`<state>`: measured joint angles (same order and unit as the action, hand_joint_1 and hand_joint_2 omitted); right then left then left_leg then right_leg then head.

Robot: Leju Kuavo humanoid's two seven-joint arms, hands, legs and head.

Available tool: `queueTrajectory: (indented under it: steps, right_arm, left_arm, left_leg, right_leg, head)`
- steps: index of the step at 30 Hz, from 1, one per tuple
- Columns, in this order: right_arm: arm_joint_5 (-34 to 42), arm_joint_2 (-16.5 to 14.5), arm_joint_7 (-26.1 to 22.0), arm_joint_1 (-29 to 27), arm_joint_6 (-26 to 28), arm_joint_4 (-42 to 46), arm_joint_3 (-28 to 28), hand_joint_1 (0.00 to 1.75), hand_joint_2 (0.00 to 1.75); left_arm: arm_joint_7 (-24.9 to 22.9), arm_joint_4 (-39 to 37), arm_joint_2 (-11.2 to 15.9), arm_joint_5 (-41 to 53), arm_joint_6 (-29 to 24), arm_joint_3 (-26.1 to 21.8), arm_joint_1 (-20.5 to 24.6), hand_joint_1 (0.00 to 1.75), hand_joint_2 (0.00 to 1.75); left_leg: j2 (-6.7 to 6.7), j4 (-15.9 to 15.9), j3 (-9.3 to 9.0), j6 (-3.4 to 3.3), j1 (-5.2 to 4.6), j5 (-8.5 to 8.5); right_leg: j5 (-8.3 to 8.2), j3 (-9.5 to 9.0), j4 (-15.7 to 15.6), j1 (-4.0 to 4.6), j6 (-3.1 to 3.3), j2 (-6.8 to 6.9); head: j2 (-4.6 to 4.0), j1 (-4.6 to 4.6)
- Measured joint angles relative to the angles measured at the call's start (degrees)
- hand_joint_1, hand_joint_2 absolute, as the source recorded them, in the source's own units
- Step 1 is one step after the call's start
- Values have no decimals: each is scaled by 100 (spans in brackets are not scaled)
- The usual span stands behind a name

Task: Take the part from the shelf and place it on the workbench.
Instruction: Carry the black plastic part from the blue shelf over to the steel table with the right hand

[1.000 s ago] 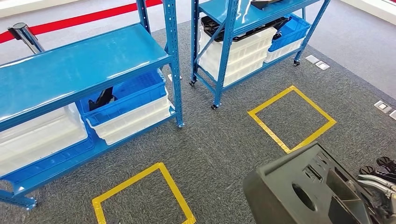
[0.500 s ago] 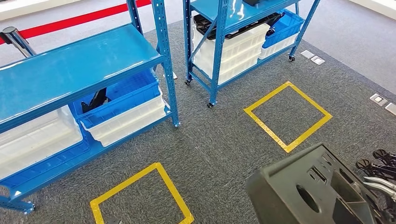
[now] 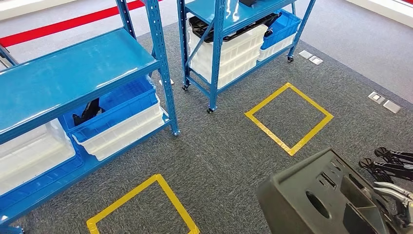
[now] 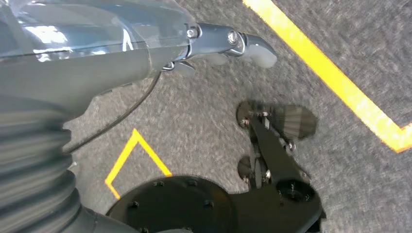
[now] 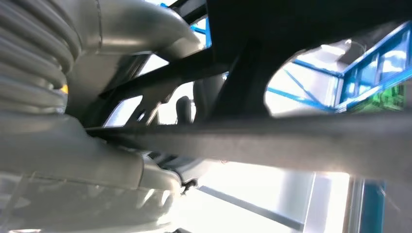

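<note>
While the black part (image 3: 319, 200) is being gripped by the right hand (image 3: 395, 195) at near right, the left hand (image 4: 145, 43) is being kept empty, fingers apart.

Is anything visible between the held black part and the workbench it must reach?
That can't be judged: the frames show no workbench. The right hand holds the black part over grey carpet, with blue shelves ahead.

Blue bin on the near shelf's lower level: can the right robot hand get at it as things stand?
Probably not. The right robot hand is occupied holding the black part, and the blue bin sits far across the carpet, tucked under the shelf top.
</note>
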<state>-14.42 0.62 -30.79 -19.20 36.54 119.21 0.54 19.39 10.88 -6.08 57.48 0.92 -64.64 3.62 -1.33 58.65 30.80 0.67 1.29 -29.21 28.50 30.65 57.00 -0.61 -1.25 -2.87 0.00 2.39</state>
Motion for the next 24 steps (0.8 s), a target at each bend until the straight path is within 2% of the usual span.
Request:
queueTrajectory:
  steps: [2, 4, 5, 6, 7, 8, 10, 11, 12, 13, 14, 15, 17, 19, 20, 21, 22, 23, 24]
  right_arm:
    - [6, -2, -5, -6, 1, 0, -3, 110, 175]
    - [12, -3, -8, -4, 1, 0, -7, 110, 175]
    - [15, -3, -8, -6, 1, -1, -9, 110, 175]
    - [18, -3, -8, -9, 1, -1, -11, 110, 175]
    - [19, -3, -8, -10, 0, -1, -14, 110, 175]
    - [19, -3, -8, -10, 0, -1, -17, 110, 175]
    - [19, -3, -11, 4, 1, 0, -23, 110, 175]
    - [19, -3, -14, 19, 1, 0, -27, 110, 175]
    - [19, -4, -17, 31, 3, 0, -29, 110, 175]
    - [20, -4, -19, 39, 6, 0, -31, 110, 175]
    - [21, -5, -21, 36, 8, 0, -31, 110, 175]
    - [22, -5, -22, 26, 10, 0, -30, 110, 175]
    - [22, -8, -22, 29, 11, 0, -29, 110, 175]
    - [21, -12, -23, 46, 11, -1, -32, 110, 175]
    - [21, -13, -22, 50, 11, -1, -33, 110, 175]
    - [20, -14, -22, 50, 11, -2, -34, 110, 175]
    - [19, -14, -22, 48, 11, -2, -34, 110, 175]
    - [19, -14, -22, 48, 11, -2, -34, 110, 175]
    - [19, -14, -22, 49, 11, -2, -34, 110, 175]
  left_arm:
    - [4, 2, 2, -1, -8, -10, 5, 0, 175]
    - [11, 4, 4, -1, -17, -28, 6, 0, 175]
    - [14, 4, 4, -1, -18, -36, 6, 0, 175]
    - [16, 4, 4, -1, -18, -42, 6, 0, 175]
    - [22, 4, 4, 0, -17, -44, 9, 0, 175]
    - [30, 4, 4, 0, -17, -44, 13, 0, 175]
    - [49, 4, 3, 0, -16, -45, 23, 0, 175]
    - [55, 4, 2, 0, -16, -46, 24, 0, 175]
    - [57, 4, 3, 0, -16, -48, 26, 0, 175]
    - [58, 4, 3, 0, -16, -49, 26, 0, 175]
    - [58, 4, 2, 0, -16, -50, 30, 0, 175]
    - [58, 4, 2, 0, -16, -50, 37, 0, 175]
    - [57, 3, 3, -1, -16, -51, 43, 0, 175]
    - [50, 1, 4, -1, -14, -55, 30, 0, 175]
    - [45, 1, 4, -1, -14, -58, 18, 0, 175]
    - [42, 0, 4, 0, -14, -60, 9, 0, 175]
    - [40, 0, 4, 0, -15, -62, 4, 0, 175]
    - [39, 1, 5, 0, -16, -62, 3, 0, 175]
    - [39, 1, 5, 0, -16, -63, 3, 0, 175]
  left_leg:
    - [108, -17, 0, -54, 11, 10]
    - [227, -17, 4, -80, 2, 2]
    - [291, -17, 4, -86, -2, -2]
    - [354, -17, 0, -90, -5, -9]
    - [415, -17, -6, -92, -6, -15]
    - [474, -18, -16, -91, -6, -21]
    - [574, -17, -44, -74, -15, -39]
    - [623, -19, -56, -55, -24, -50]
    - [671, -23, -69, -31, -32, -59]
    - [726, -33, -82, -3, -38, -68]
    - [783, -52, -103, 25, -37, -70]
    - [770, -46, -120, 57, -30, -87]
    - [531, 195, -49, 103, -32, -261]
    - [230, 881, 259, 111, -40, -618]
    - [172, 1259, 444, 110, -43, -767]
    - [151, 1506, 579, 110, -42, -822]
    - [146, 1557, 627, 110, -38, -768]
    - [132, 1367, 564, 109, -30, -602]
    - [74, 1015, 422, 110, -16, -381]
  right_leg:
    - [195, 166, 323, -3, -29, 57]
    - [538, 536, 1056, -5, -47, 153]
    - [654, 720, 1406, -7, -52, 177]
    - [678, 832, 1605, -7, -53, 192]
    - [596, 838, 1587, -5, -50, 209]
    - [427, 723, 1337, -1, -41, 245]
    - [78, 318, 526, 38, 0, 499]
    - [-20, 169, 217, 67, 16, 618]
    - [-56, 95, 50, 95, 25, 696]
    - [-54, 92, 1, 115, 27, 683]
    - [-69, 108, -1, 120, 38, 609]
    - [-88, 106, -17, 102, 62, 542]
    - [-126, 82, -58, 57, 130, 419]
    - [-133, 63, -67, 43, 189, 306]
    - [-130, 59, -66, 48, 208, 243]
    - [-127, 57, -63, 51, 215, 174]
    - [-125, 53, -60, 50, 217, 105]
    - [-121, 44, -56, 45, 212, 34]
    - [-112, 31, -50, 36, 199, -34]
  head:
    - [0, -44]
    - [0, -90]
    - [0, -95]
    - [0, -96]
    - [0, -96]
    - [0, -97]
    - [0, -104]
    - [0, -108]
    - [0, -109]
    - [0, -111]
    - [0, -109]
    - [0, -103]
    - [0, -76]
    - [0, -33]
    - [0, -18]
    - [0, -10]
    - [0, -1]
    - [0, 7]
    - [0, 17]
